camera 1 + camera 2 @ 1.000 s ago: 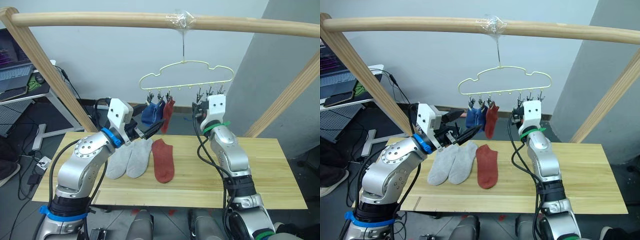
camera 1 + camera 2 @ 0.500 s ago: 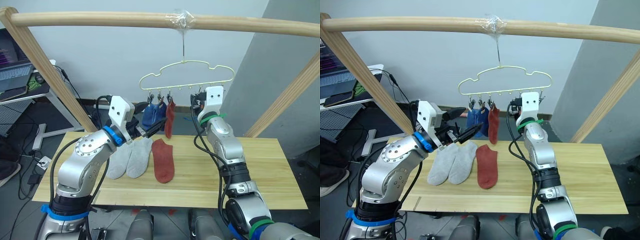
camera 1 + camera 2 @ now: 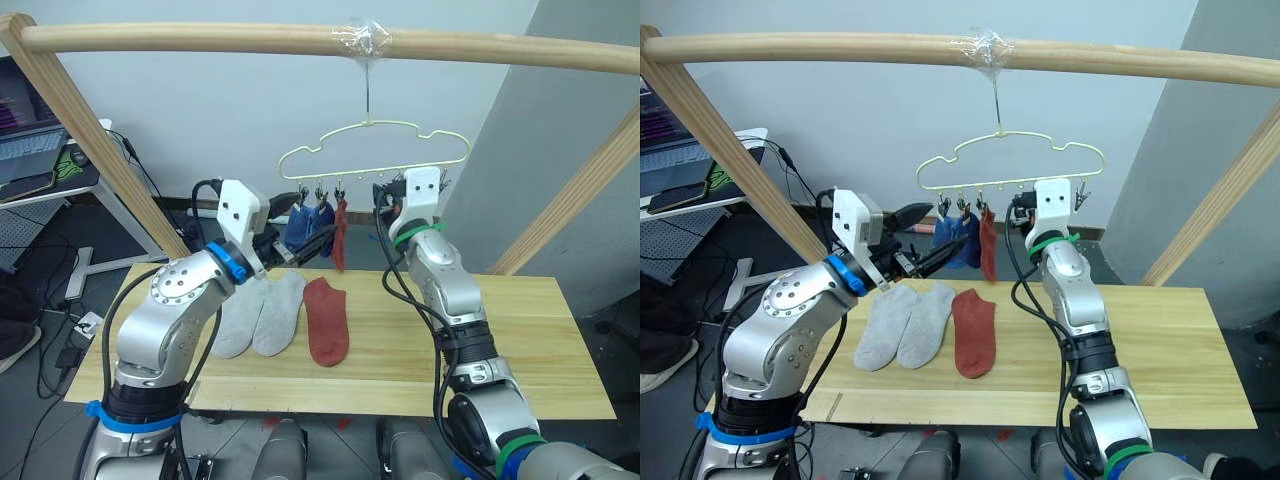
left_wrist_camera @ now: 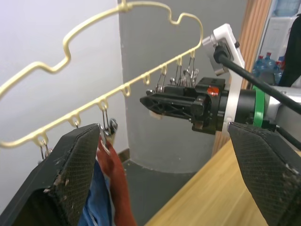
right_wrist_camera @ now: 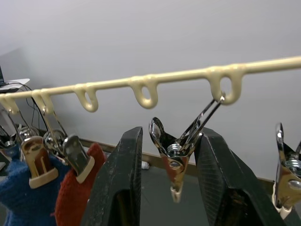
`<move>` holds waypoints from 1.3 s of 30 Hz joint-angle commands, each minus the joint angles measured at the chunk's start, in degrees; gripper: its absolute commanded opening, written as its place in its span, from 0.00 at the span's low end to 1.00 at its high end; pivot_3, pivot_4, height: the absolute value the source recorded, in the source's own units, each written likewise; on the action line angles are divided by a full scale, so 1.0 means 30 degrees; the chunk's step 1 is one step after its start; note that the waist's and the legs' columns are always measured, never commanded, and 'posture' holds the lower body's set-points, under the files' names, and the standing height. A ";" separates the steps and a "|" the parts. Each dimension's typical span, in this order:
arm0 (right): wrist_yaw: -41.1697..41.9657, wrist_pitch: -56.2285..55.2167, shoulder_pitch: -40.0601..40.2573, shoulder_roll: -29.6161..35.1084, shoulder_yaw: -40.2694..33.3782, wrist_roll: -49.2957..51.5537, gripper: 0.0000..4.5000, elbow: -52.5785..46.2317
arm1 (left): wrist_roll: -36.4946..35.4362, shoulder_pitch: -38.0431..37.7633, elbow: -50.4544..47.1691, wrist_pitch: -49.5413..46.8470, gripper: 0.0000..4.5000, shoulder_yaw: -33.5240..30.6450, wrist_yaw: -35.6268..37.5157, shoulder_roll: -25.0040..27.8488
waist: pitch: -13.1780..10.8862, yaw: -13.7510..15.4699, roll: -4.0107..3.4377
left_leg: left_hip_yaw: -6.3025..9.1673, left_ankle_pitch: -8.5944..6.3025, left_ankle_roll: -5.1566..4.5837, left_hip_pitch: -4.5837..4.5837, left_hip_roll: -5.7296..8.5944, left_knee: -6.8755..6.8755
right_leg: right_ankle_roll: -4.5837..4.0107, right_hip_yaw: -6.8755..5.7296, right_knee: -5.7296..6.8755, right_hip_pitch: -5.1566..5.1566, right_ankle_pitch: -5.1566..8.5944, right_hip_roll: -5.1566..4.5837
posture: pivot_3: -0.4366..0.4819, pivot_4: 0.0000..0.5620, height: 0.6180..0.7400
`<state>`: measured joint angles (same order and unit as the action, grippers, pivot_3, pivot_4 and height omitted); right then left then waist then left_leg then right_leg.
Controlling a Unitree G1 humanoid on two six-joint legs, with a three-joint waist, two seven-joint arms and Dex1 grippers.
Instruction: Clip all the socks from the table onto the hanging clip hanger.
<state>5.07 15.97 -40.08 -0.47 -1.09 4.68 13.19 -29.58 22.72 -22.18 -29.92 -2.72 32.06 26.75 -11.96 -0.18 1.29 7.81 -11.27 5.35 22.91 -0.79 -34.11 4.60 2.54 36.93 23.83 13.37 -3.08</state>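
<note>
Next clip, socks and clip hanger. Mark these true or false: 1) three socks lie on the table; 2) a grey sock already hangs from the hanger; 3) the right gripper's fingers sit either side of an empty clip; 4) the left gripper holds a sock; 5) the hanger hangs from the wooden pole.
1) True: two light grey socks and one rust red sock lie flat on the table.
2) False: the clip hanger carries two blue socks and one red sock, no grey one.
3) True: in the right wrist view the right gripper is open around a bare metal clip.
4) False: the left gripper is open and holds nothing.
5) True: its hook hangs from the wooden pole.
</note>
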 commanded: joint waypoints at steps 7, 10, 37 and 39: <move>-0.0123 -0.0745 -0.0751 -0.0003 -0.0258 0.0198 0.36 0.0150 | -0.0517 0.0143 -0.0794 0.0047 1.00 -0.0375 -0.0075 -0.0105 | 0.0000 -0.0003 0.0000 | -0.0001 0.0000 0.0000 0.0000 0.0000 0.0017 | 0.0034 0.0000 0.0001 0.0012 -0.0019 0.0000 | 0.65 0.32 1.00; -0.0241 -0.0795 -0.0757 0.0059 -0.0277 0.0121 0.36 0.0211 | -0.0530 0.0128 -0.0808 0.0060 1.00 -0.0349 -0.0094 -0.0085 | 0.0000 0.0002 0.0000 | 0.0000 0.0000 0.0000 0.0001 0.0000 0.0017 | 0.0034 0.0000 0.0002 0.0013 -0.0019 0.0000 | 0.65 0.32 1.00; -0.0570 -0.0979 -0.0792 0.0243 -0.0470 0.0159 0.09 0.0447 | -0.0573 0.0141 -0.1016 -0.0042 1.00 -0.0170 -0.0152 -0.0233 | -0.0002 0.0003 -0.0001 | -0.0002 0.0000 0.0000 0.0009 0.0000 0.0025 | 0.0034 0.0001 0.0002 0.0028 -0.0020 0.0000 | 0.64 0.33 1.00; -0.0550 -0.0955 -0.0728 0.0286 -0.0500 0.0125 0.01 0.0412 | -0.0503 0.0091 -0.1108 -0.0032 1.00 -0.0048 -0.0033 -0.0218 | -0.0003 0.0000 -0.0002 | -0.0002 0.0000 0.0000 0.0009 0.0000 0.0025 | 0.0034 0.0001 0.0002 0.0028 -0.0019 0.0000 | 0.64 0.34 1.00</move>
<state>3.49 14.31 -41.36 0.16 -2.09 4.66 15.56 -30.38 22.81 -22.72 -30.46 -2.69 31.92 26.12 -11.97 -0.18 1.29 7.80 -11.27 5.35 22.94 -0.79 -34.04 4.70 2.55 36.93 23.91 13.31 -3.08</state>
